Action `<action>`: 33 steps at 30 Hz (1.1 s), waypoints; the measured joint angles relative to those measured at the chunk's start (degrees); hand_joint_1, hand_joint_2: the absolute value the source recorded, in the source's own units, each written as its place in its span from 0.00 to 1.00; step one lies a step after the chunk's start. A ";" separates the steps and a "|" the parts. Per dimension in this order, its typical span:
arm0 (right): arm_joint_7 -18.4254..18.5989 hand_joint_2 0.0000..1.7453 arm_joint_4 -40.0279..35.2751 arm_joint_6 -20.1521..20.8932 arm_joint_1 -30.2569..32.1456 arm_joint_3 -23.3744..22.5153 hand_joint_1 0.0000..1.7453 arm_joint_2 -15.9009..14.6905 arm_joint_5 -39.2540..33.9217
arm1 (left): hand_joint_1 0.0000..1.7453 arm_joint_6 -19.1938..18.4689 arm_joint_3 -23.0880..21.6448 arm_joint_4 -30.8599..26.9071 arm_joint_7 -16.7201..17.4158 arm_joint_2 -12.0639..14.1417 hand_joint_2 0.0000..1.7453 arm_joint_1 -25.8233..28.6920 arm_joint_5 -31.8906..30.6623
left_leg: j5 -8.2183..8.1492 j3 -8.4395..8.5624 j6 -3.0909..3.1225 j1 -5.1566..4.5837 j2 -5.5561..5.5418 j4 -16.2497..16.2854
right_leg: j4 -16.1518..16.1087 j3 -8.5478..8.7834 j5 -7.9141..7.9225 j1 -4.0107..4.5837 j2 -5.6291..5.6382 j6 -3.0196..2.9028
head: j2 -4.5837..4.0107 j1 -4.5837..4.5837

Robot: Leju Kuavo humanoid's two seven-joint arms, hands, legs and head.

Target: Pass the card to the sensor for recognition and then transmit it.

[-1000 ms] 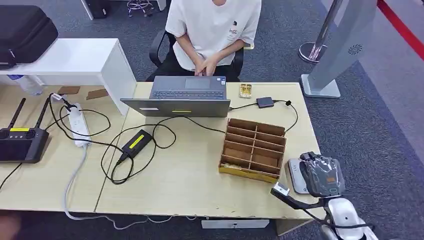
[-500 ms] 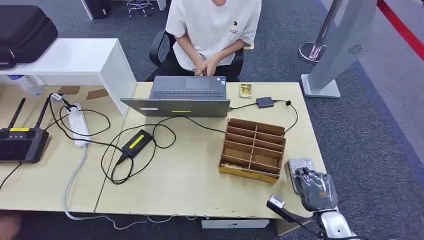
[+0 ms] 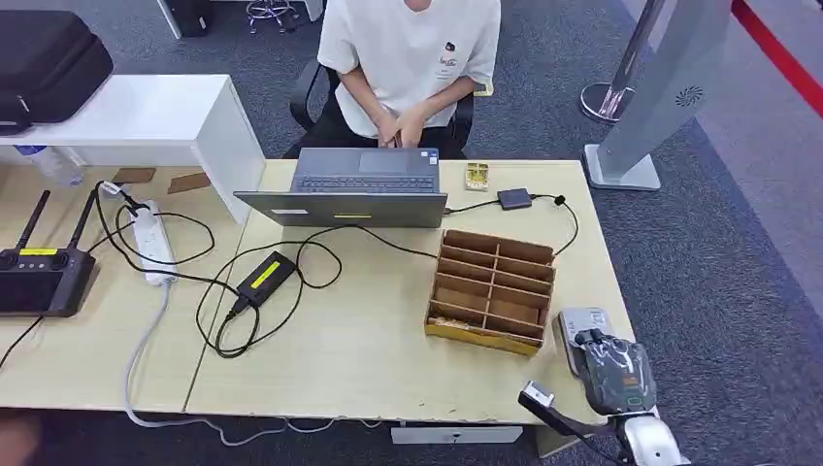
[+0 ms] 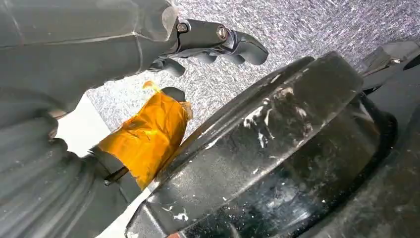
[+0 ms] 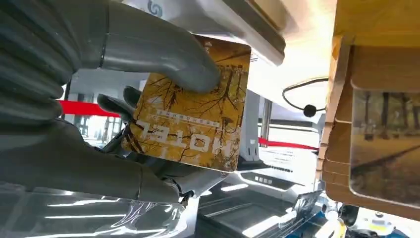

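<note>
My right hand [image 3: 615, 375] hovers at the table's near right corner, over the near end of the grey sensor pad [image 3: 579, 324]. In the right wrist view the thumb and fingers of the right hand [image 5: 124, 74] pinch a yellow card [image 5: 193, 116] printed with autumn trees, held above the sensor's glossy surface [image 5: 94, 215]. The wooden card box [image 3: 493, 288] stands just left of the sensor, and another card [image 5: 386, 144] sits in one of its slots. My left hand [image 4: 148, 74] hangs over the carpet, fingers apart with nothing in them, orange tape on its thumb.
A person [image 3: 412, 53] sits behind the open laptop [image 3: 349, 189] at the far side of the table [image 3: 369, 349]. A power brick [image 3: 264, 275] with looped cables lies left of centre. A black controller [image 3: 44, 277] and a power strip [image 3: 152, 241] rest on the left table.
My right hand with the card has come down toward the sensor, uncovering the pad's far part. It is still moving.
</note>
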 joint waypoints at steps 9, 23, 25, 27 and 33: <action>-3.76 1.00 -7.30 6.60 -6.98 -1.75 1.00 -5.55 -4.83 | 0.00 -0.46 -1.12 0.04 -0.68 0.15 1.00 -0.10 0.00 | 0.04 0.01 -0.01 -0.03 0.17 0.01 | 0.01 -0.03 0.12 -0.02 0.19 0.03 | 0.00 0.00; -2.97 1.00 2.96 13.29 -39.62 5.69 1.00 -6.97 -9.20 | 0.00 -1.73 -4.02 0.17 -2.27 0.61 1.00 -0.55 0.00 | 0.24 0.00 -0.24 -0.01 0.14 0.01 | 0.12 -0.08 0.26 0.06 0.22 -0.11 | 0.00 0.00; -2.78 1.00 6.72 13.14 -42.97 7.47 1.00 -5.69 -9.35 | 0.00 -1.86 -4.31 0.17 -2.36 0.63 1.00 -0.60 0.00 | 0.24 -0.02 -0.24 0.01 0.09 0.01 | 0.12 -0.08 0.25 0.08 0.16 -0.11 | 0.00 0.02; -2.53 1.00 9.84 13.22 -45.34 8.68 1.00 -4.35 -9.70 | 0.00 -1.88 -4.46 0.22 -2.49 0.66 1.00 -0.61 0.00 | 0.24 -0.03 -0.25 0.02 0.05 0.01 | 0.12 -0.08 0.25 0.09 0.12 -0.11 | 0.00 0.02; -1.75 1.00 19.71 13.14 -51.79 11.32 1.00 0.07 -10.53 | 0.00 -2.12 -5.20 0.24 -2.69 0.77 1.00 -0.76 0.00 | 0.27 -0.05 -0.29 0.04 0.05 0.01 | 0.13 -0.10 0.25 0.10 0.13 -0.11 | 0.00 0.00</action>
